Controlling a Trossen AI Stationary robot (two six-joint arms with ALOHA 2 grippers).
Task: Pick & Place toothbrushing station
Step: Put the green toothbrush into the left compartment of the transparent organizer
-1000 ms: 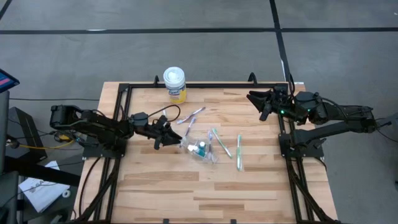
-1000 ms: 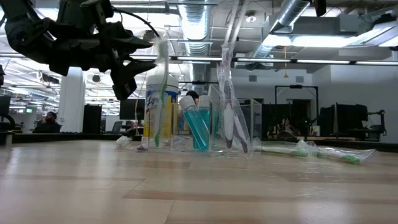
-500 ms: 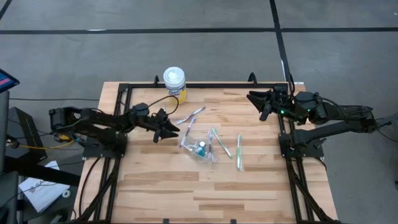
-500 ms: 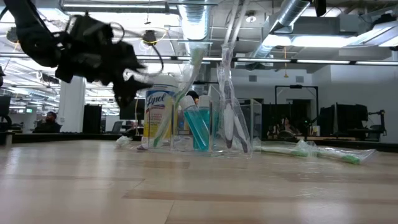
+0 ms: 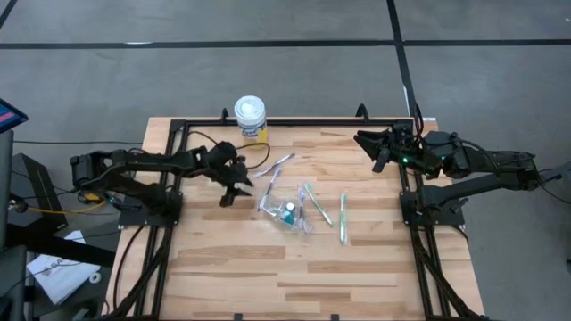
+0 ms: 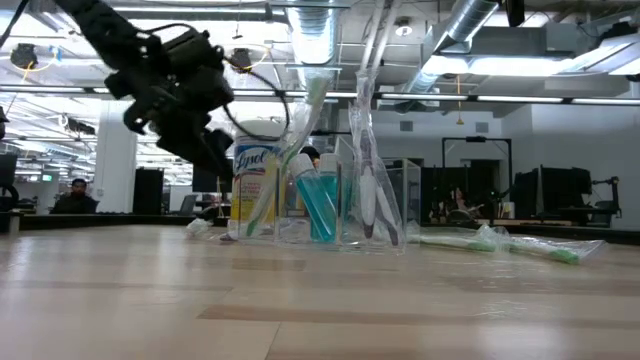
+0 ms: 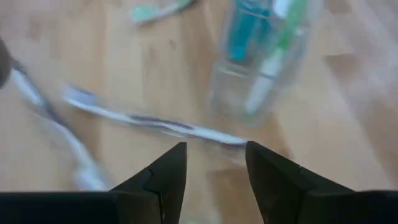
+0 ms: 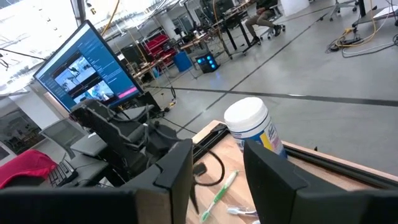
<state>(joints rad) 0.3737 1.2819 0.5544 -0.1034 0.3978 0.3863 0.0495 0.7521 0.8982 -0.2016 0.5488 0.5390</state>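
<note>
The clear cup (image 5: 291,214) stands mid-table and holds a blue toothpaste tube (image 6: 318,205) and toothbrushes. A pale green toothbrush (image 6: 295,150) leans into the cup. More toothbrushes lie flat on the wood: a pale pair (image 5: 276,165) on the cup's far side and two green ones (image 5: 316,204) (image 5: 343,219) to its right. My left gripper (image 5: 234,191) hangs open just left of the cup, tipped down over a white toothbrush (image 7: 155,122) and touching nothing. My right gripper (image 5: 376,150) waits open and high at the table's far right.
A white-lidded yellow wipes canister (image 5: 251,119) stands at the far edge, behind the left gripper. A black frame (image 5: 294,123) runs along the table's far and side edges. Bare wood lies toward the near edge.
My left gripper has swung toward the table's far edge, rolled about its axis and tipped down. The pale green toothbrush beside it, upright a second ago, now leans over into the cup with its lower end staying in place.
</note>
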